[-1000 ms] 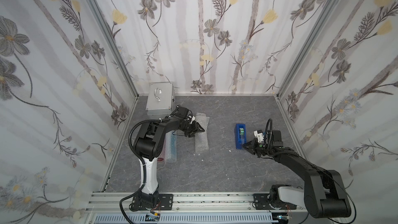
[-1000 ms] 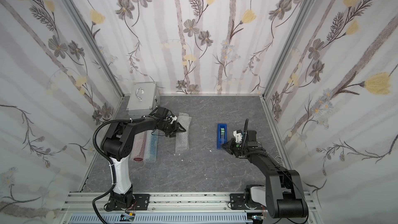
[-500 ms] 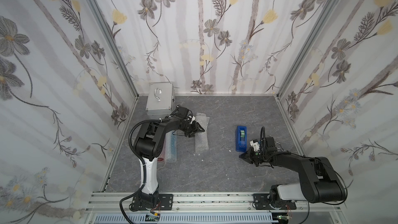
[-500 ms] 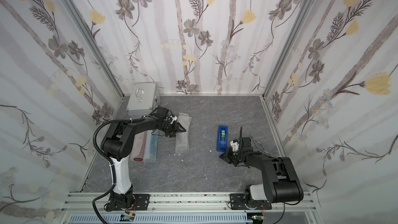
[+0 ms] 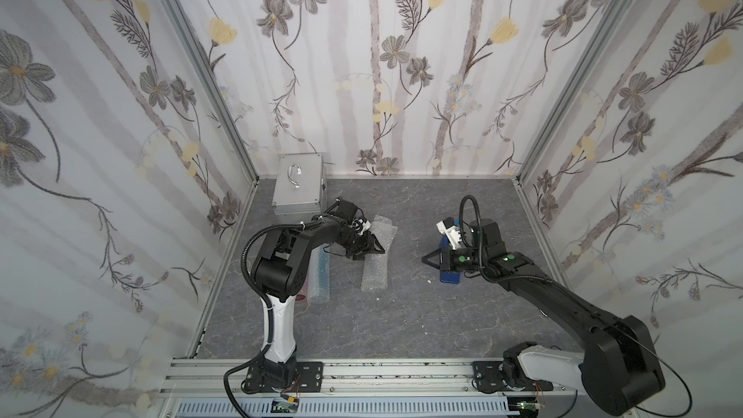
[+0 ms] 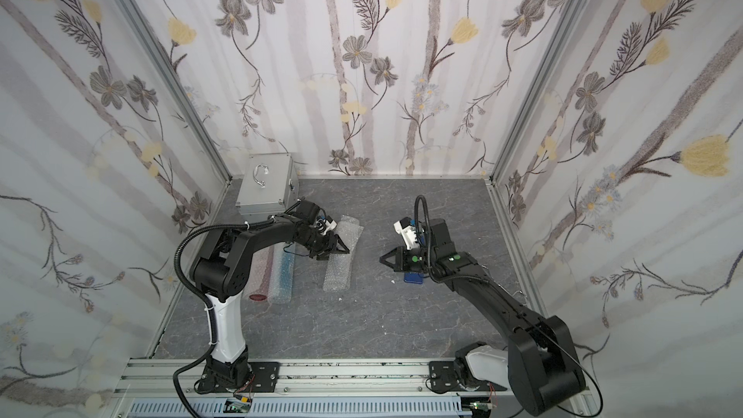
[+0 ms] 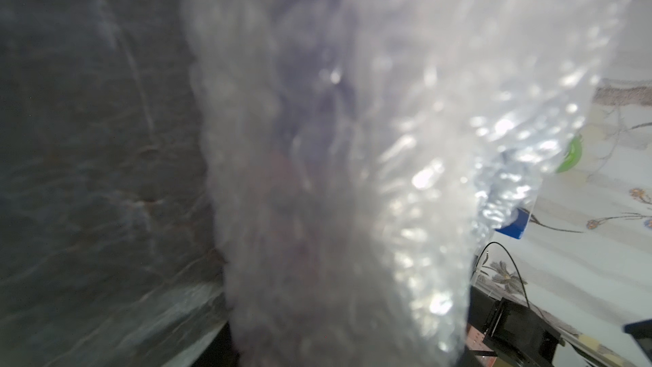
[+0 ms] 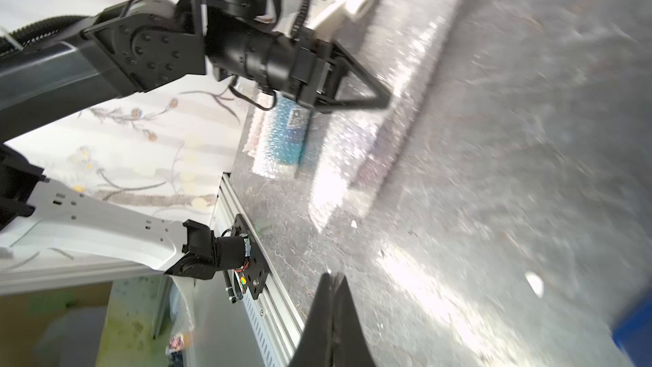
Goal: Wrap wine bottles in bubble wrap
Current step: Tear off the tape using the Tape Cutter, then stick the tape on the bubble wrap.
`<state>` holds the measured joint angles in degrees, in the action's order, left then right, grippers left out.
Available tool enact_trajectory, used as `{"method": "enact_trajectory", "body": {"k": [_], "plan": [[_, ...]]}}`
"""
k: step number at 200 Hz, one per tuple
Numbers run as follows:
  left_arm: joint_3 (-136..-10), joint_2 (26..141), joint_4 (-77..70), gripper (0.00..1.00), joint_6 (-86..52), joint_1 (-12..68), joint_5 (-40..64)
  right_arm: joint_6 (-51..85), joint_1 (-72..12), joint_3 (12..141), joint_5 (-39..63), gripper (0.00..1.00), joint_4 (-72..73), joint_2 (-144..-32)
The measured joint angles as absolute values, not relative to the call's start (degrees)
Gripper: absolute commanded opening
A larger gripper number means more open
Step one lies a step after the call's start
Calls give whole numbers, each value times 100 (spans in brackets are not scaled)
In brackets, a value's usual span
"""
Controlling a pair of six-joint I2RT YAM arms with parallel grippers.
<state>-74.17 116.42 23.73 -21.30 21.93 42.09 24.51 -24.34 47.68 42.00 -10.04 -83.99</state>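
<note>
Bubble wrap (image 5: 376, 265) rolled around the third bottle lies right at the left gripper (image 5: 372, 250), whose fingertips rest on the roll's near edge. Whether they clamp it or only press it down I cannot tell. A purple tint (image 7: 317, 118) shows through the wrap in the left wrist view. Two finished rolls (image 5: 319, 277), red and blue, lie back beside that gripper's arm. The last roll seems to await sealing. The right gripper (image 5: 425, 260), clenched on nothing visible, hovers just off the blue tape dispenser (image 5: 450, 277), well apart from the roll. It needs to bring tape across.
</note>
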Motion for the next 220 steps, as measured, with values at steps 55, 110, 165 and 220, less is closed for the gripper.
{"method": "enact_trajectory", "body": {"k": [55, 110, 165, 220], "plan": [[-7397, 11563, 2869, 0, -1765, 2268, 4263, 672, -3028, 7430, 4552, 1, -2711, -11225], [-7384, 11557, 2932, 0, -1647, 2279, 4272, -226, -3483, 8322, 4768, 3, -3636, -12355], [-7382, 11557, 2930, 0, -1647, 2285, 4272, -349, -3559, 8464, 4788, 12, -3760, -12842], [-7382, 11555, 2928, 0, -1605, 2294, 4261, -86, -3551, 8683, 4759, 26, -3782, -13069]]}}
